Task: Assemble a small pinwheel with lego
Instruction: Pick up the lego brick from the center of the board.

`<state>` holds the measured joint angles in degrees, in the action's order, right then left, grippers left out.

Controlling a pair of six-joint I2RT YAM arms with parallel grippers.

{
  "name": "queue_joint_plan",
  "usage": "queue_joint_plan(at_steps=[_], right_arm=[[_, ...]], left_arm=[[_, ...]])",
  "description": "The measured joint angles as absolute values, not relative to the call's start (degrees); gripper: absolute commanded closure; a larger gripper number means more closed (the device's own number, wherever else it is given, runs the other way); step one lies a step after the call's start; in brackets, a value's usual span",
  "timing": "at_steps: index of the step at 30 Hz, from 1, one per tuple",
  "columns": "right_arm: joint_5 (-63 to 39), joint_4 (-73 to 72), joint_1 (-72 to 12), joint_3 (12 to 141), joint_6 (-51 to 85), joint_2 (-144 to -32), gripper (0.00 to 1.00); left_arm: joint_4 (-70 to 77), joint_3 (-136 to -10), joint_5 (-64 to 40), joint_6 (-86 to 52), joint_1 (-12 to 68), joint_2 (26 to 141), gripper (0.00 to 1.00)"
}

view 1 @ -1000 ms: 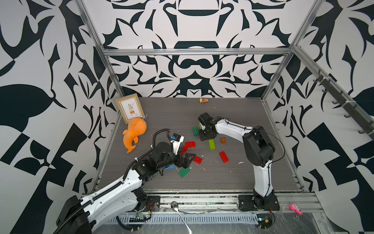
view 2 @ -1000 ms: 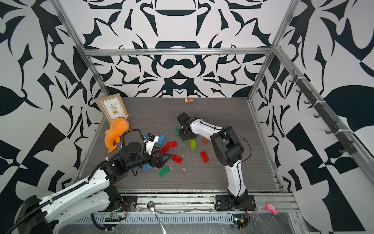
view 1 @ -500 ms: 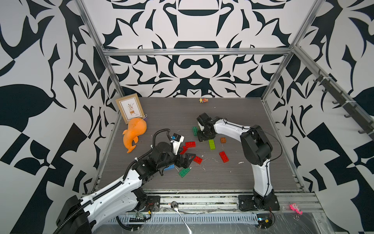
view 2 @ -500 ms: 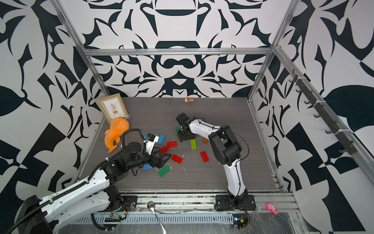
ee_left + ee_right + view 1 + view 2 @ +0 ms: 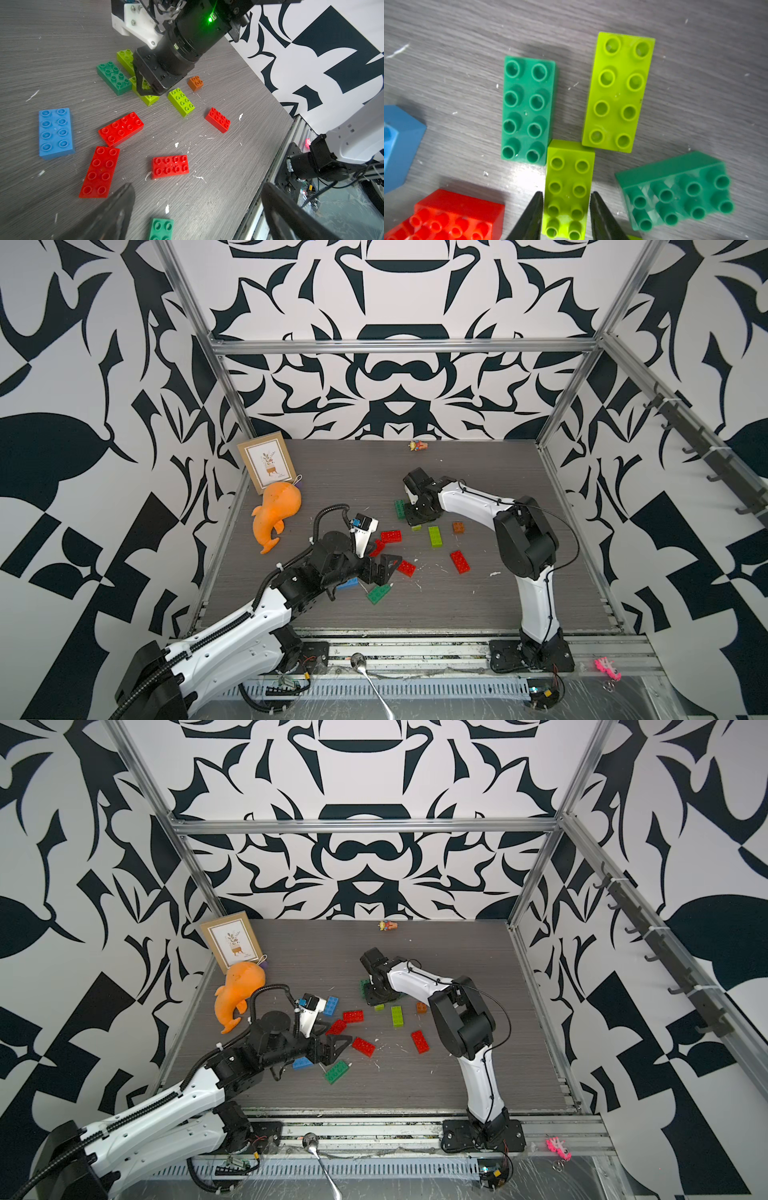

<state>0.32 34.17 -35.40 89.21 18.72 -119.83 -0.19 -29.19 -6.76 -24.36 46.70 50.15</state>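
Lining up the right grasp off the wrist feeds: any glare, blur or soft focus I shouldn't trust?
Right wrist view: glare whitens the table beside the lime brick between the fingertips; the angled dark green brick and the red brick are smeared. Left wrist view: its own fingers are out of focus. Both top views: evenly lit, crisp.

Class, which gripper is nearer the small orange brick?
Right. The right gripper stands close beside the orange brick, astride a lime brick; the left gripper is farther off, by the red bricks.
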Motion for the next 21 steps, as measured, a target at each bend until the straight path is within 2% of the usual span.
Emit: queue_joint_plan(at_steps=[4,8,13,18,21], right_arm=[[0.73,34.48,-35.4,89.34,18.65,-120.44,0.56],[1.21,34.57,-35.4,89.49,18.63,-120.97,0.6],[1.69,34.46,-35.4,89.49,18.55,-120.95,0.72],[2.72,34.26,-35.77,88.58,18.68,-119.72,0.77],[3.42,33.76,-36.6,84.73,19.14,-114.69,0.8]], left_arm=[[0.19,-28.56,-6.87,-24.36,46.7,49.45,0.01],[0.16,-28.03,-6.9,-24.34,46.68,49.39,0.01],[0.16,-27.94,-6.9,-24.36,46.68,49.39,0.01],[0.19,-27.92,-6.85,-24.36,46.68,49.15,0.01],[0.19,-27.9,-6.83,-24.36,46.7,48.88,0.01]])
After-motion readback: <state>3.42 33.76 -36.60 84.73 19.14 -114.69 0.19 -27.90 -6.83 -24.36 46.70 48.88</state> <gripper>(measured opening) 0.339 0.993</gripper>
